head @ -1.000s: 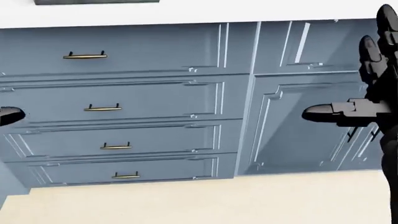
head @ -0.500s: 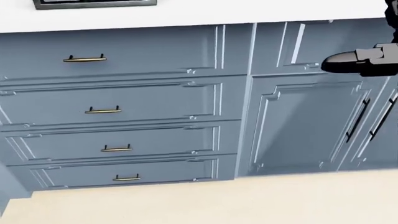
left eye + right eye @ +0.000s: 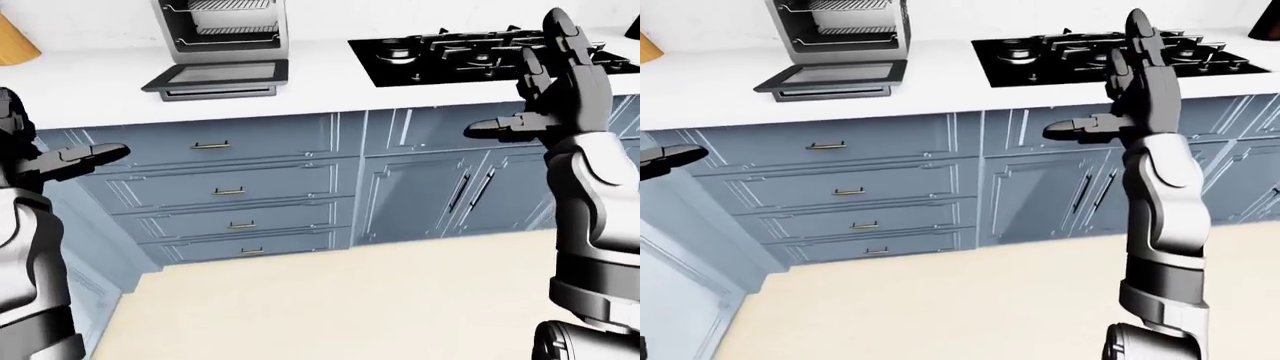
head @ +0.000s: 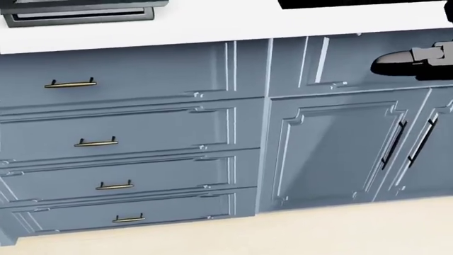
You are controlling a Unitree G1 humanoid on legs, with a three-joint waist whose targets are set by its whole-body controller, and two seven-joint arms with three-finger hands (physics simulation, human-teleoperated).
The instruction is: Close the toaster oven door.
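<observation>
Both hands spread, empty; toaster oven (image 3: 220, 30) door (image 3: 217, 77) down, racks bare.

We are in a rendered home kitchen. We see a white countertop (image 3: 90, 86) running above blue-grey drawers (image 3: 225, 191) and cabinet doors (image 3: 420, 195) with slim handles. On it sit a black gas hob (image 3: 440, 49) and a toaster oven (image 3: 225, 30), over a pale floor (image 3: 330, 300).

We find no readable text, label, brand, number or sign anywhere in these views: nothing on the toaster oven (image 3: 222, 34), the stove (image 3: 470, 52) or the drawer fronts (image 4: 134, 138).
</observation>
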